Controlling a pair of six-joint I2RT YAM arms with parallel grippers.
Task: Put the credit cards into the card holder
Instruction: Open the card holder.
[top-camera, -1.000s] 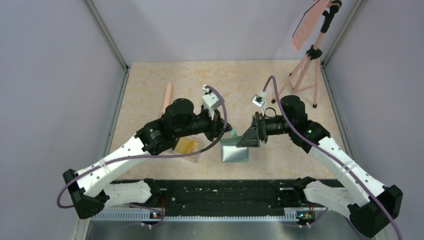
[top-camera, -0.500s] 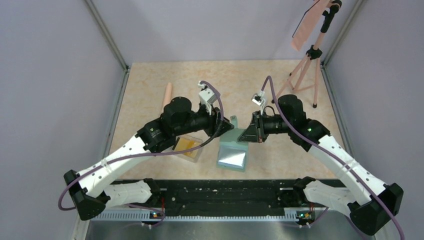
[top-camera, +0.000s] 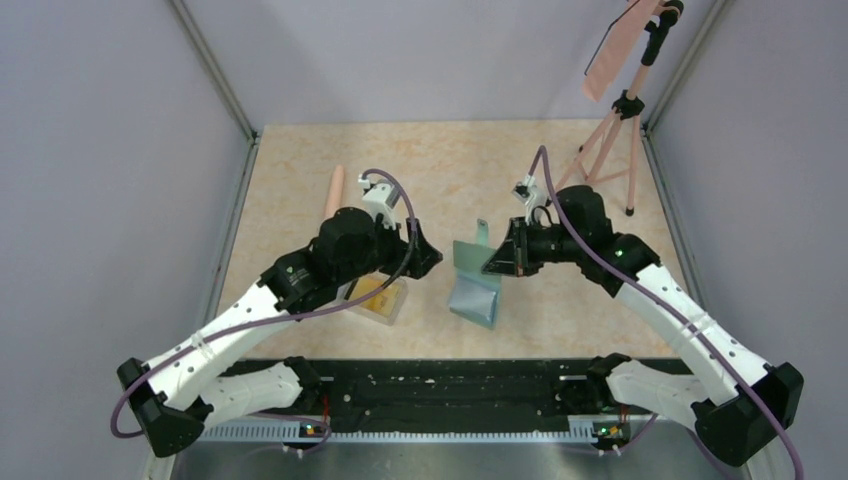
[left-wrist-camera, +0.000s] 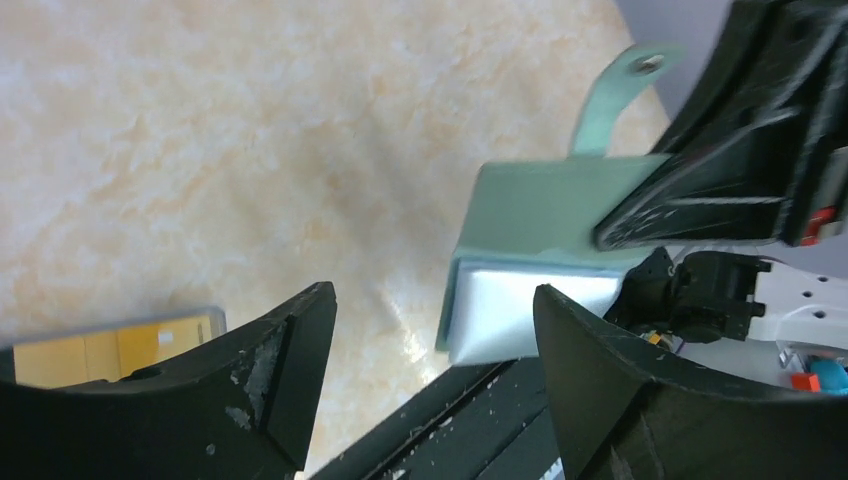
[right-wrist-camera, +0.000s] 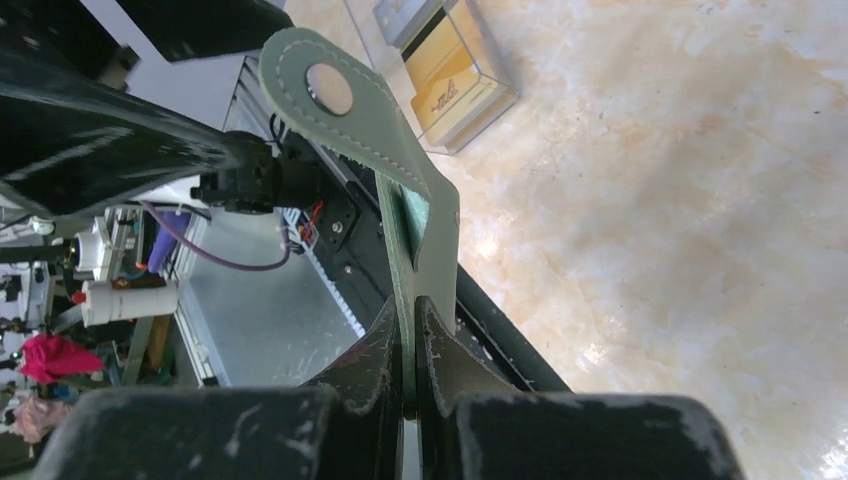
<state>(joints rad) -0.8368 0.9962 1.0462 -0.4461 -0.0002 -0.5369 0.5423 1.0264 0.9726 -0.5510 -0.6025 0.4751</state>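
Near the middle of the table (top-camera: 440, 170), the card holder (top-camera: 476, 292) hangs partly open. Its green cover is tilted up, and pale see-through pages fan out below it toward the near edge. The snap tab (right-wrist-camera: 335, 90) sticks out past the cover. Whether the lower pages touch the tabletop cannot be told.

The right gripper (top-camera: 492, 264) has its fingers (right-wrist-camera: 375, 350) pressed together on the edge of the green cover, pinching it from the right side.

The left gripper (top-camera: 432, 262) sits just to the left of the card holder. Its fingers (left-wrist-camera: 290, 350) are spread wide apart, with nothing between them and no contact with the cover.

Under the left arm, the yellow credit cards (top-camera: 372, 293) lie stacked in a clear plastic box (top-camera: 395, 308), which stands near the card holder but apart from it.

Farther back on the left lies a pink stick (top-camera: 335, 190). At the far right corner a pink tripod (top-camera: 612, 130) holds up a pink panel.
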